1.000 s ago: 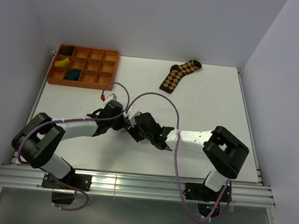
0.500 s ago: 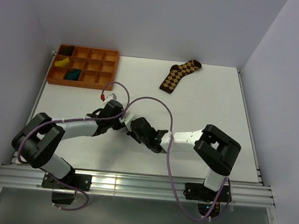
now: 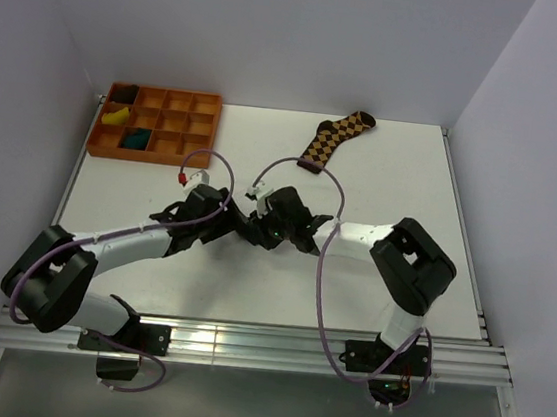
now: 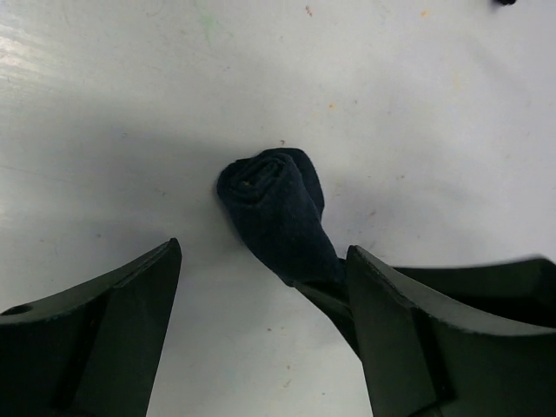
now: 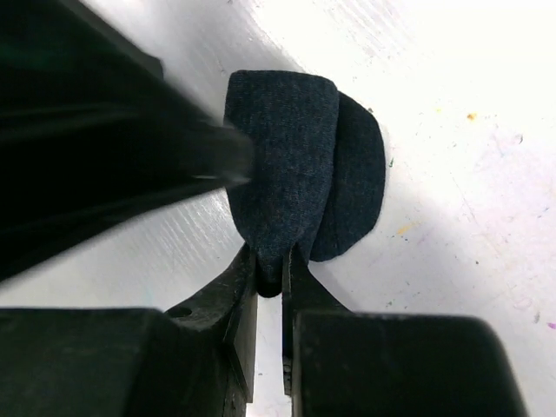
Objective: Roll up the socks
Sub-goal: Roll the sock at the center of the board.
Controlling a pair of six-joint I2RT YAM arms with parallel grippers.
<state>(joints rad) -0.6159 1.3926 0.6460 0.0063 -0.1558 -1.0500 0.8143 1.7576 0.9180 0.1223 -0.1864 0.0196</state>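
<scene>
Currently the sock roll point(image 4: 271, 204) sits on the counter point(image 3: 392, 181), roughly mid-width, a bit left of centre, in the gap where the two arms meet. It's a tight dark bundle. The spiral end faces the left wrist camera and the other end, toward the lower right of that view, is pinched in the right pincer.

The right wrist camera shows two overlapping dark layers, the front one narrowing to a pinched bit of fabric. The right pincer point(image 5: 269, 278) is clamped on that pinched bit, fingers nearly together with only cloth between them.

The left pincer point(image 4: 263, 252) is spread wide. Its fingers point(image 4: 122, 321) straddle the roll from the near side, one on each flank, and neither touches the fabric. One of them shows as a dark blur across the upper left of the right wrist view.

From the top camera the roll itself is mostly hidden under the two pincer heads, so I can't tell more from there.

An argyle sock point(image 3: 335, 137), brown and orange, lies flat near the far edge of the counter, its near end close to the right arm.

An orange divided tray point(image 3: 148, 158) is at the far left corner. It holds a yellow item point(image 3: 116, 117), a dark item point(image 3: 122, 95) behind it, and a teal bundle point(image 3: 137, 138) in the near row.
</scene>
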